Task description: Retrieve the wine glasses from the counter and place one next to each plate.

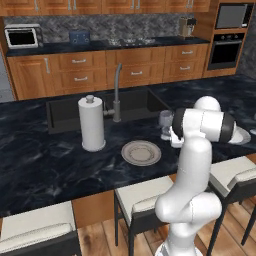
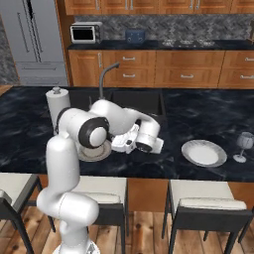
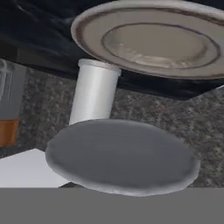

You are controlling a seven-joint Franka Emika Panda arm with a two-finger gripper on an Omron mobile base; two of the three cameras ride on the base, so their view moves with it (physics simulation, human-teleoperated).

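A clear grey-tinted stemmed wine glass [image 1: 165, 124] hangs at the arm's wrist above the glossy black marble-look tabletop [image 1: 45, 165], just right of a round whitish plate with a patterned rim [image 1: 141, 152] — its round foot fills the hand view, so the jaws look pinched on its stem. A second glass [image 2: 244, 145] stands beside the other plate [image 2: 204, 153]. A white paper-towel roll [image 1: 91, 123] stands left.
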